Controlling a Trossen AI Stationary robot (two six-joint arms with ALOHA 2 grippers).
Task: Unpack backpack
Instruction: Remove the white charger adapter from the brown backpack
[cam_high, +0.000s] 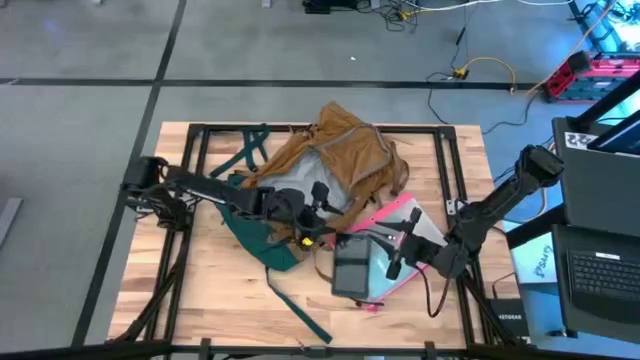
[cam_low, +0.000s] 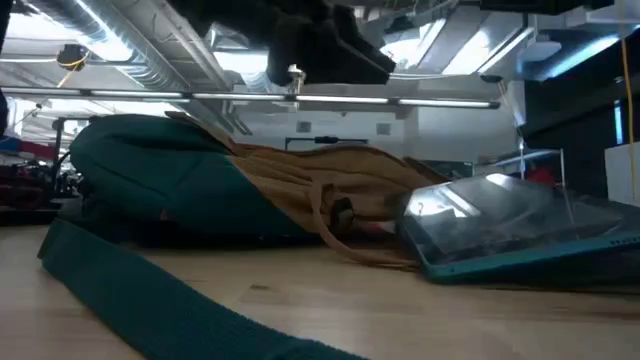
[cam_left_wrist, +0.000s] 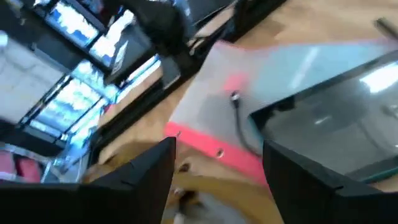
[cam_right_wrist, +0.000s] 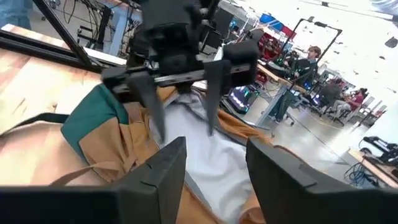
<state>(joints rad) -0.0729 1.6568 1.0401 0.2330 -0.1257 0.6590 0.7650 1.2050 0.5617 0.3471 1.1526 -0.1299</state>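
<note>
The tan-brown backpack (cam_high: 340, 150) lies on its side at the middle of the table, teal base (cam_low: 160, 175) toward the left, grey lining (cam_right_wrist: 199, 155) showing at its mouth. My left gripper (cam_right_wrist: 183, 121) hangs open over that mouth, fingers pointing right. My right gripper (cam_right_wrist: 214, 177) stands open just right of the mouth, above a clear pink-edged pouch (cam_high: 398, 222). A dark tablet in a teal case (cam_high: 352, 270) lies on the pouch's near part. Both grippers have nothing between their fingers.
A loose teal strap (cam_high: 300, 310) trails from the backpack toward the table's near edge. Black frame rails (cam_high: 195, 180) border the tabletop. A laptop (cam_high: 600, 275) stands off the table's right side. People show in the room beyond (cam_right_wrist: 311, 62).
</note>
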